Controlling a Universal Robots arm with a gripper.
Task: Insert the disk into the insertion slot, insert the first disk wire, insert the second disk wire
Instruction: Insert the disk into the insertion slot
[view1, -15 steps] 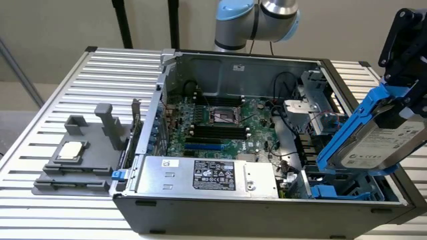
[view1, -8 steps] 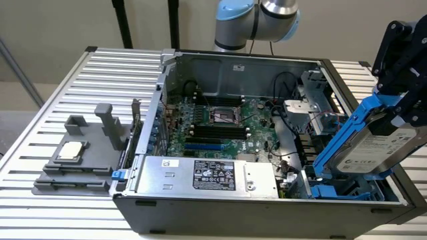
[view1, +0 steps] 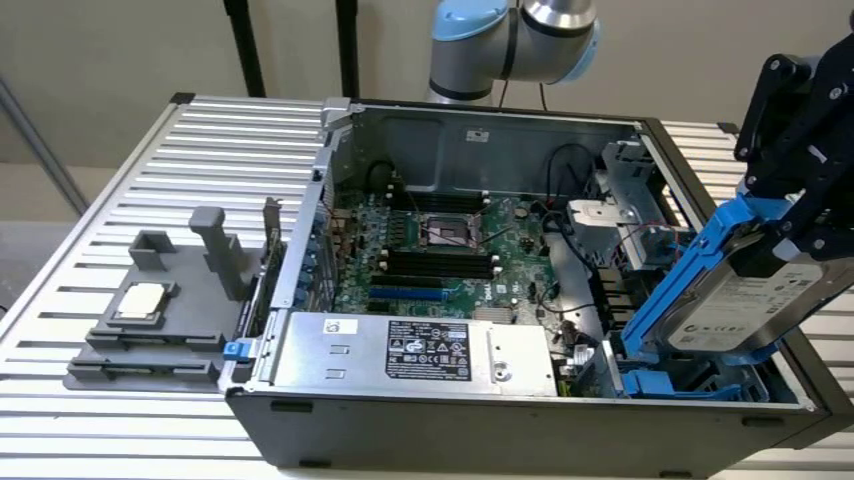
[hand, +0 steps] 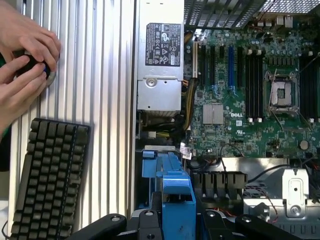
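So the tool (view1: 790, 235) is clamped on the disk (view1: 741, 305), gripping it by the upper end. The disk is a grey metal drive with a white printed label, sitting in a bright blue plastic carrier frame (view1: 667, 290). It hangs steeply tilted over the corner of the open PC case (view1: 534, 425) on the exterior view's right. Its lower end is down by the insertion slot (view1: 694, 385), the bay with blue fittings, though I can't tell if it's touching. In the wrist view, a person's hands (hand: 25, 55) rest on the slatted surface (hand: 107, 100), near a black keyboard (hand: 47, 180).
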